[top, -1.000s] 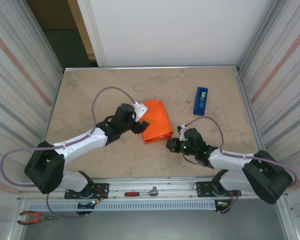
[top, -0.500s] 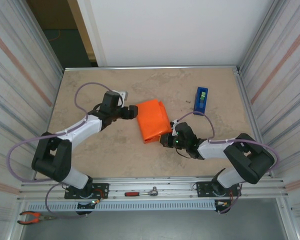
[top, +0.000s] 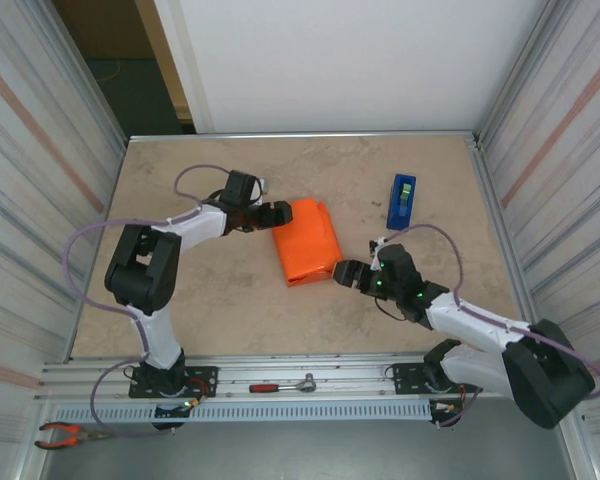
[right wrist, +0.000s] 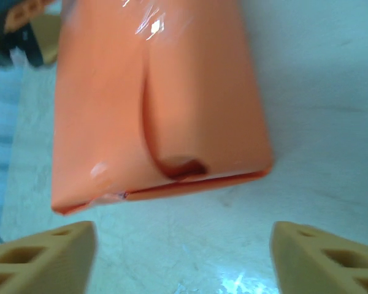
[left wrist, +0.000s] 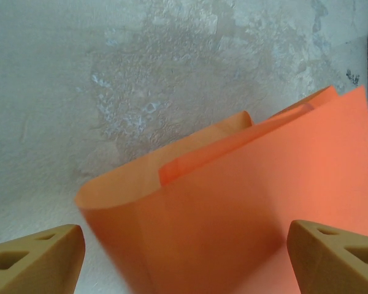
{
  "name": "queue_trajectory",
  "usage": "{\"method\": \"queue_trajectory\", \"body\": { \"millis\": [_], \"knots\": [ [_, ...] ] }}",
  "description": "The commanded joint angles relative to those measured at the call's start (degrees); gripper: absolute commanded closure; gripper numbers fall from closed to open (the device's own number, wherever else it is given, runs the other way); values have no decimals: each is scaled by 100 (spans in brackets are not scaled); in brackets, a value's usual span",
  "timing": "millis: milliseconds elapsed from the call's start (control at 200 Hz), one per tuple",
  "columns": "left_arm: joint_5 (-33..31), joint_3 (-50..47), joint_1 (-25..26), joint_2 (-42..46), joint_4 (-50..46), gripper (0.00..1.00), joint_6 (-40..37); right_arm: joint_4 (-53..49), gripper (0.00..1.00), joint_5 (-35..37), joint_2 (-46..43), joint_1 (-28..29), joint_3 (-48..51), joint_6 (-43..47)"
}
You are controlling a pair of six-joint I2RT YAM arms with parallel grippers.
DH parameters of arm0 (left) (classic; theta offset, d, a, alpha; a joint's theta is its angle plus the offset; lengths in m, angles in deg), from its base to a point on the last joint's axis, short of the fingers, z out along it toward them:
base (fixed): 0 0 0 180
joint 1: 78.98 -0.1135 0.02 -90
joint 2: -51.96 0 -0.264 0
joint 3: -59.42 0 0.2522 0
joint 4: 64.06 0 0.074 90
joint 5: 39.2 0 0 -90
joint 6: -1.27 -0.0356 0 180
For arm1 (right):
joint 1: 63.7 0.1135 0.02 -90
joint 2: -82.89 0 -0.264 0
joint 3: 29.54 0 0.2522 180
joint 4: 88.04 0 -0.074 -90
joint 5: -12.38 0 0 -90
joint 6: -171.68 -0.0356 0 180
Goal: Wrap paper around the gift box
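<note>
The folded orange paper [top: 310, 242] lies around the middle of the bench [top: 210, 310]; the left gripper [top: 278, 215] sits at its left edge, jaws spread wide, gripping nothing; the right gripper [top: 342, 272] hangs just off its near right corner, jaws likewise well apart and empty.

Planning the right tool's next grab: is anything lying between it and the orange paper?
Nothing visible does. The right tool, jaws open, faces the near edge of the paper with just bare table between them. The blue tape dispenser sits farther back to the right, off that line.
</note>
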Motion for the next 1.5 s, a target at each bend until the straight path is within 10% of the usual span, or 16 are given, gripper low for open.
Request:
{"method": "queue_trajectory", "body": {
  "millis": [0,225,521,772,1187,1498],
  "knots": [
    [393,243,-48,-184,-134,14,318,-1127,2,166,-302,-339,-300,287],
    [689,397,-48,-515,66,25,553,-1868,2,381,-346,-812,-734,585],
    [1308,481,-39,-643,855,100,790,-2136,2,210,-356,-1363,-871,538],
    [1122,197,322,702,1853,100,278,-2144,2,-527,-250,-1778,-1313,568],
    [35,-3061,1217,2923,4289,100,-1060,-1375,2,-969,-1527,-1693,-695,266],
    [-241,-3955,1265,3400,4734,100,-965,-1347,2,21,-2567,-531,-360,241]
  ]
}}
